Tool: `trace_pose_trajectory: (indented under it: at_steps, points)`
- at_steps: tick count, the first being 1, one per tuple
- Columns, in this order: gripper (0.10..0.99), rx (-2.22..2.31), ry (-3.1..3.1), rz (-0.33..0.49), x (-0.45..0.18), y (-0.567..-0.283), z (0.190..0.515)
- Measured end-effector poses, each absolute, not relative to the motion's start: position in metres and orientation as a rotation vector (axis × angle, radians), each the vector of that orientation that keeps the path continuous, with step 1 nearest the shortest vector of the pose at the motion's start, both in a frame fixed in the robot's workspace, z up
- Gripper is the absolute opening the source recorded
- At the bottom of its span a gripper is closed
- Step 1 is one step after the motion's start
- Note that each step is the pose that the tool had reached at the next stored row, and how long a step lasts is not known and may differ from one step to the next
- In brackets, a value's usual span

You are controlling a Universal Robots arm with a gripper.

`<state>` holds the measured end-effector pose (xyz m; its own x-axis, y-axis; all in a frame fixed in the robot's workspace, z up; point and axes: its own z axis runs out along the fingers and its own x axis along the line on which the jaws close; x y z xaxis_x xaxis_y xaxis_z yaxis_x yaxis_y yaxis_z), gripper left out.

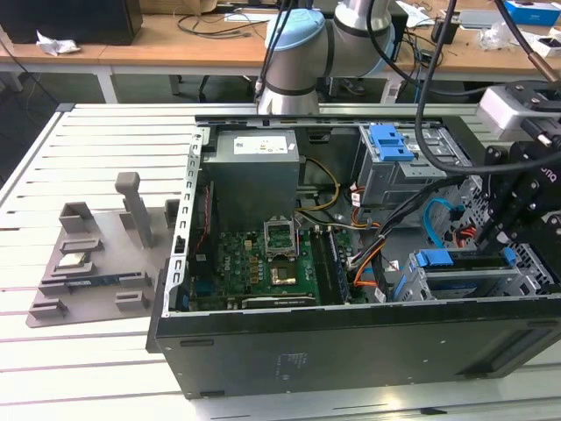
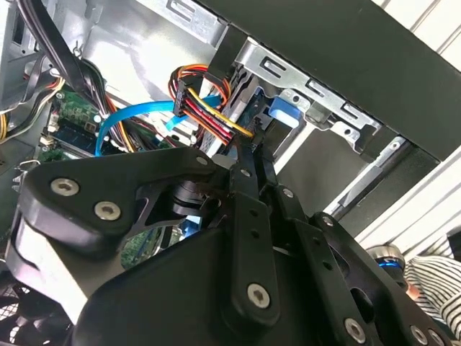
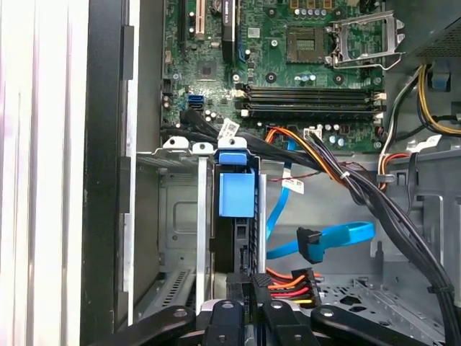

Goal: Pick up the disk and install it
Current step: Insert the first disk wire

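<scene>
The disk (image 3: 234, 241) stands on edge in a slot of the drive cage (image 3: 184, 238), at the case's corner on the exterior view's right. A blue plastic rail (image 3: 235, 193) caps the disk's end toward the motherboard. In the exterior view the disk (image 1: 469, 270) lies in that low cage behind a blue rail (image 1: 434, 260). My gripper (image 3: 252, 285) hovers at the disk's other end, fingers (image 2: 245, 184) nearly closed, most likely on something thin between them. A multi-coloured power plug (image 3: 292, 282) sits right beside the tips. In the exterior view my gripper (image 1: 507, 246) hangs over the cage.
A blue data cable (image 3: 324, 241) and black cable bundles (image 3: 374, 202) cross beside the cage. The motherboard (image 1: 263, 263), grey power-supply box (image 1: 254, 171) and an upper cage with a blue latch (image 1: 391, 142) fill the case. A grey fixture plate (image 1: 92, 263) lies on the slatted table at the exterior view's left.
</scene>
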<state>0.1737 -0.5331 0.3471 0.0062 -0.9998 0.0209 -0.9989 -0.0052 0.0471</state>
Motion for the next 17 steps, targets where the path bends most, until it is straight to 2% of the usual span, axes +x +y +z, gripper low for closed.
trace_pose_trajectory:
  at_steps: [17]
  points:
    - [0.169, 2.188, -2.187, -0.029, 0.1736, -0.5345, 0.3414]
